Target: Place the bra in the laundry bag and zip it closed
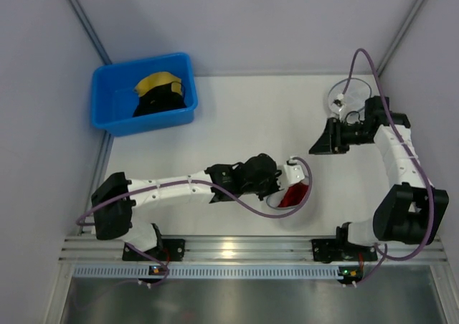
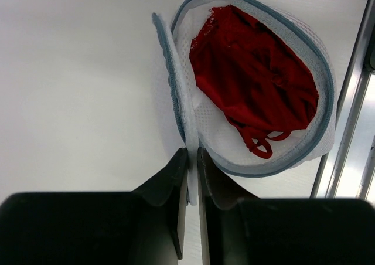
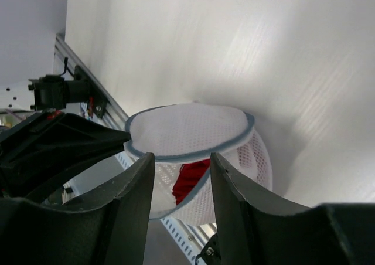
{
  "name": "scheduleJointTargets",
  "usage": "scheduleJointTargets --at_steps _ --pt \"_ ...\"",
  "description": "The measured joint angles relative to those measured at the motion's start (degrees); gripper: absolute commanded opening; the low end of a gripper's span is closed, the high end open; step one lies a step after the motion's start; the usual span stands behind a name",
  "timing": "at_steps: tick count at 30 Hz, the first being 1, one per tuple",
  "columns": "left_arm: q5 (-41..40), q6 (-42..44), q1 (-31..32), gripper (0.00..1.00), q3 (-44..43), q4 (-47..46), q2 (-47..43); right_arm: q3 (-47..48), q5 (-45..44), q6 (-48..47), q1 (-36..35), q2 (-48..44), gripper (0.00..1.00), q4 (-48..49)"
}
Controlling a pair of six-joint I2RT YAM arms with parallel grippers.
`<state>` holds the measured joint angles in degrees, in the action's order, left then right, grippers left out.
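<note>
Bra (image 2: 252, 83) inside unzipped laundry bag (image 2: 214, 137), left hand (image 2: 192, 155) pinching its rim, right hand (image 3: 183, 162) spread, empty

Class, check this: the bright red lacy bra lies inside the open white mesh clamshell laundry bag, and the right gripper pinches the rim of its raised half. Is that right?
Not quite: the left gripper pinches that rim, as the left wrist view shows. The right gripper hangs open, apart from it. The bright red lacy bra does lie inside the open white mesh clamshell laundry bag.

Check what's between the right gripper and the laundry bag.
Just bare table between right gripper and laundry bag, clearest in the top view.
</note>
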<state>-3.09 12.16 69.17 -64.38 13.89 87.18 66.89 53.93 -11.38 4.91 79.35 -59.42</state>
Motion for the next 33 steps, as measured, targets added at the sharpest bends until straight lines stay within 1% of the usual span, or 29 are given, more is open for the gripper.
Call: scheduleJointTargets --at_steps 1,4,5,11,14,15,16,19,21,23,26,30,33 --pt "0.35 0.0 0.07 0.22 -0.09 0.04 0.22 0.11 -0.13 -0.9 1.84 0.07 0.43 -0.7" --pt "0.96 -0.52 0.87 0.3 -1.22 0.35 1.6 0.81 -0.98 -2.99 5.38 0.37 0.44 -2.49" --pt "1.03 -0.76 1.29 0.35 -1.92 0.59 2.21 1.01 -1.44 -3.65 5.77 0.5 0.44 -3.06" --pt "5.25 -2.99 4.37 0.48 -6.4 1.25 4.26 1.16 -3.13 -6.23 5.9 1.31 0.44 -4.72" --pt "7.89 -2.82 4.98 0.51 -6.45 1.57 3.61 1.16 -3.61 -7.19 6.05 1.6 0.43 -5.01" --pt "8.81 -2.64 5.01 0.57 -6.4 1.86 3.17 1.16 -3.72 -7.56 6.05 1.68 0.44 -5.03" --pt "10.08 -2.38 5.03 0.58 -6.4 2.12 2.49 1.16 -3.78 -7.74 6.05 1.75 0.44 -5.05" --pt "13.81 -1.97 5.46 0.57 -6.47 2.67 -0.11 1.16 -3.96 -8.04 6.05 1.88 0.44 -4.92" --pt "14.8 -1.55 7.37 0.54 -7.23 3.19 -0.83 1.2 -4.15 -8.0 6.05 2.1 0.44 -4.7" --pt "15.78 -1.7 9.88 0.53 -8.94 3.89 0.31 1.95 -4.59 -7.91 6.05 2.82 0.45 -4.57" --pt "16.76 -3.56 12.44 0.49 -12.52 5.03 5.51 3.37 -5.01 -7.54 6.1 3.8 0.46 -3.78" --pt "16.87 -7.67 11.26 0.47 -13.46 6.84 12.31 4.81 -5.03 -6.49 6.14 3.96 0.46 -1.62" --pt "16.72 -9.94 8.48 0.47 -13.31 8.81 15.23 5.75 -4.63 -5.73 6.14 4.42 0.46 0.02"
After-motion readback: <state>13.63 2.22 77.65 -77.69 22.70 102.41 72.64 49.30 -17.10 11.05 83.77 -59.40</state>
